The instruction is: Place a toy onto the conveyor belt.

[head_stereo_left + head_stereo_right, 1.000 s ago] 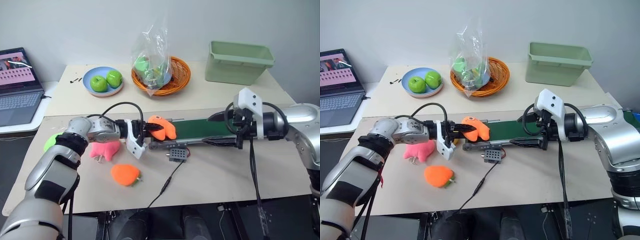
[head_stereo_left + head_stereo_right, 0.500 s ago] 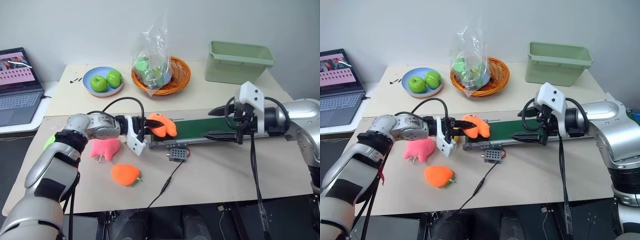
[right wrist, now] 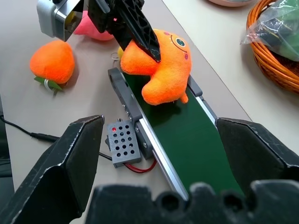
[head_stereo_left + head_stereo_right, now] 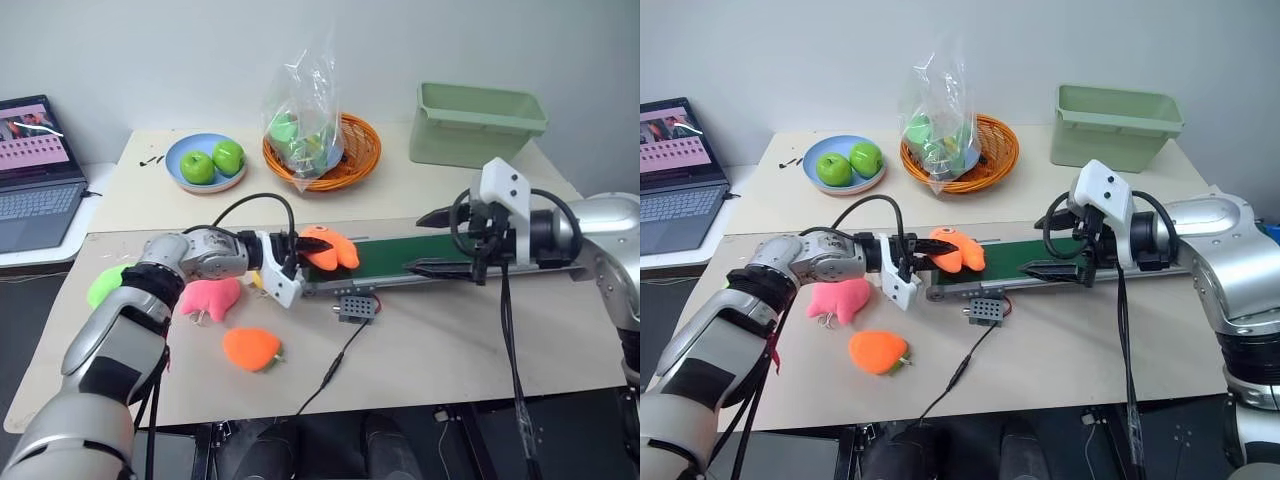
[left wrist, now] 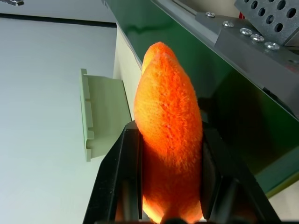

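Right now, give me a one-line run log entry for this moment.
left gripper: shut on toy | toy: over belt end, unreleased | right gripper: open, above belt

The two head eyes look forward and down over the desk (image 4: 420,360) from above, side by side (nearly the same scene, slightly offset); the left wrist camera sits very near, facing along its claw (image 5: 170,186) down the conveyor belt (image 5: 187,60); the right wrist camera looks from farther off along the conveyor belt toward the left claw; all views share the toy (image 3: 161,65) at the belt's end.
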`<state>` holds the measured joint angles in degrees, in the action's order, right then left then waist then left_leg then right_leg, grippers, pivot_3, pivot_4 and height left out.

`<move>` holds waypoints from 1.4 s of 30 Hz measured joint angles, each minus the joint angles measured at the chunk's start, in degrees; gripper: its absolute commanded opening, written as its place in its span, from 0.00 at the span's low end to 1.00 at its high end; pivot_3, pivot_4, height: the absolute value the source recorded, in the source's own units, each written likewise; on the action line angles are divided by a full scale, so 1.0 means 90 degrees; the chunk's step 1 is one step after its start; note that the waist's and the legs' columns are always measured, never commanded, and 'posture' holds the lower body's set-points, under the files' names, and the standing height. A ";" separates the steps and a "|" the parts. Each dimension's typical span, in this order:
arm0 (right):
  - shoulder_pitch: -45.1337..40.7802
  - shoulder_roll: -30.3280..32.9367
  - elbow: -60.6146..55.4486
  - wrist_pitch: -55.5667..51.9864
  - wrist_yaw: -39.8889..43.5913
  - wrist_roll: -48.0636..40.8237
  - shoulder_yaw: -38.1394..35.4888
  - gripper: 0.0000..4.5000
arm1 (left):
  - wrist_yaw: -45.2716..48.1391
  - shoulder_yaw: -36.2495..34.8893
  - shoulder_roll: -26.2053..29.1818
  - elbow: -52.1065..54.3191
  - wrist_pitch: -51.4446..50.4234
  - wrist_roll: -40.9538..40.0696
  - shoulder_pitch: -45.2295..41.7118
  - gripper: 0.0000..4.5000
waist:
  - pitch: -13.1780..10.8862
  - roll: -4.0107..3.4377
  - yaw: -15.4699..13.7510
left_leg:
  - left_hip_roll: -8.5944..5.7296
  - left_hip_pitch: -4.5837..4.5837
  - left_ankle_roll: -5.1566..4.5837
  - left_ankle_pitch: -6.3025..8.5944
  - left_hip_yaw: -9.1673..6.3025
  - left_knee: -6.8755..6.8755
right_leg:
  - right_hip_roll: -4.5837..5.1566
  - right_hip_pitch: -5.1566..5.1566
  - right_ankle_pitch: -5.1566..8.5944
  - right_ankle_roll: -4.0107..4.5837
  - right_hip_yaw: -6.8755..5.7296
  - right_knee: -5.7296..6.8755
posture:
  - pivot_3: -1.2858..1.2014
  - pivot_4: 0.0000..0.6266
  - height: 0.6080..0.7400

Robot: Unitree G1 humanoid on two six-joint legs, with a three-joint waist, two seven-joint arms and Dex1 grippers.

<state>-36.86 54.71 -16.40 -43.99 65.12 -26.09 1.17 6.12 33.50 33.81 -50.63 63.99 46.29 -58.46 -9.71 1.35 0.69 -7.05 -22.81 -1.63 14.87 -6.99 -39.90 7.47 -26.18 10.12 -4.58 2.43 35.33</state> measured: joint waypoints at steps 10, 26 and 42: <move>0.0000 0.0002 -0.0004 -0.0002 -0.0020 -0.0001 0.0000 1.00 | 0.0039 0.0004 -0.0089 -0.0319 -0.0011 -0.0067 0.0001 0.32 | 0.0000 0.0000 0.0001 | 0.0000 -0.0002 0.0000 0.0000 0.0001 -0.0001 | 0.0000 -0.0001 -0.0002 -0.0003 0.0000 0.0000 | 0.52 0.24 1.00; 0.0000 0.0009 0.0000 -0.0003 -0.0028 0.0002 0.0000 1.00 | 0.0409 0.0005 -0.0157 -0.0499 0.0256 -0.0388 0.0001 0.99 | 0.0002 0.0000 0.0006 | 0.0001 -0.0003 -0.0002 0.0001 0.0003 -0.0003 | 0.0000 -0.0002 -0.0004 -0.0005 0.0001 0.0003 | 0.52 0.24 1.00; -0.0122 0.0075 0.0434 0.0285 0.0127 0.0148 0.0080 1.00 | 0.5174 -0.1492 0.0500 0.1718 -0.3813 -0.6163 0.1438 0.99 | 0.0003 -0.0003 0.0045 | 0.0001 -0.0006 -0.0064 0.0038 0.0016 -0.0034 | 0.0007 -0.0021 -0.0003 -0.0006 -0.0002 0.0062 | 0.52 0.24 1.00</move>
<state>-37.96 55.39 -12.49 -41.43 66.26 -24.76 1.89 52.68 20.07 38.31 -35.17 29.67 -9.18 -45.52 -9.69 1.32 1.10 -7.04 -22.86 -2.20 15.22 -6.85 -40.20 7.53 -26.37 10.10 -4.63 2.42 35.89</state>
